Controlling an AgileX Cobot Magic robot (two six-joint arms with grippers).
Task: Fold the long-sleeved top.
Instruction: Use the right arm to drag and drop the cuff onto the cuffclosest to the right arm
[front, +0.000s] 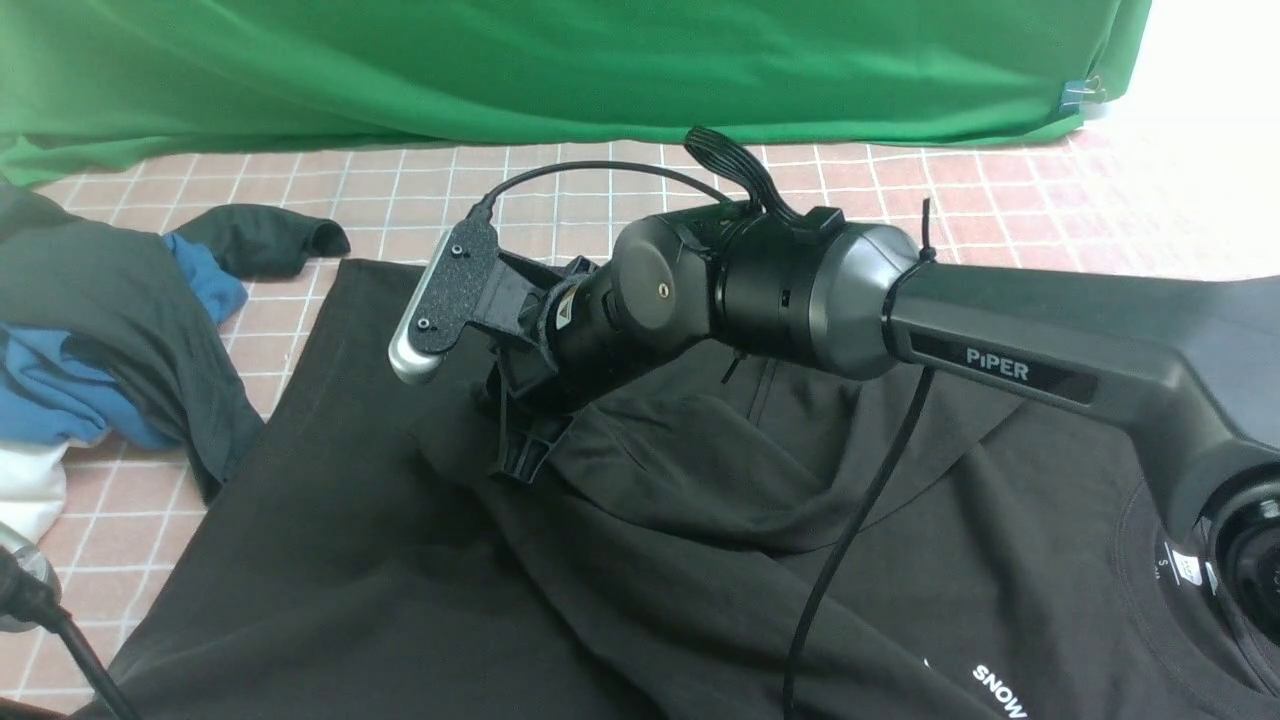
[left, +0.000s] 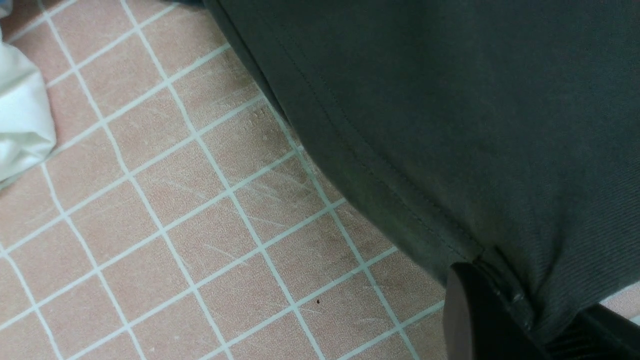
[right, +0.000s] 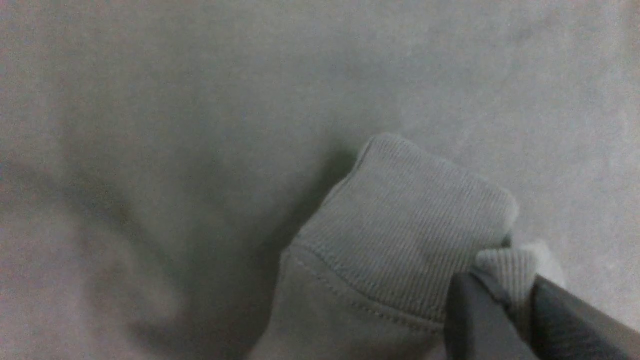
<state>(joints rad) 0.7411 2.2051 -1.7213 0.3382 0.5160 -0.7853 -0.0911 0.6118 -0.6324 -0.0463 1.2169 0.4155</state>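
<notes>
Ok, 1 blk top (front: 330, 560), neck (front: 1130, 580) R, long axis L-R

Counted on and around the tiled surface
One black top (front: 330, 600), one grey garment (front: 110, 290) at left, one white cloth (front: 28, 485) near it, one green drape (front: 560, 70) at the far side, two grippers, left (left: 525, 320) and right (right: 520, 305).
</notes>
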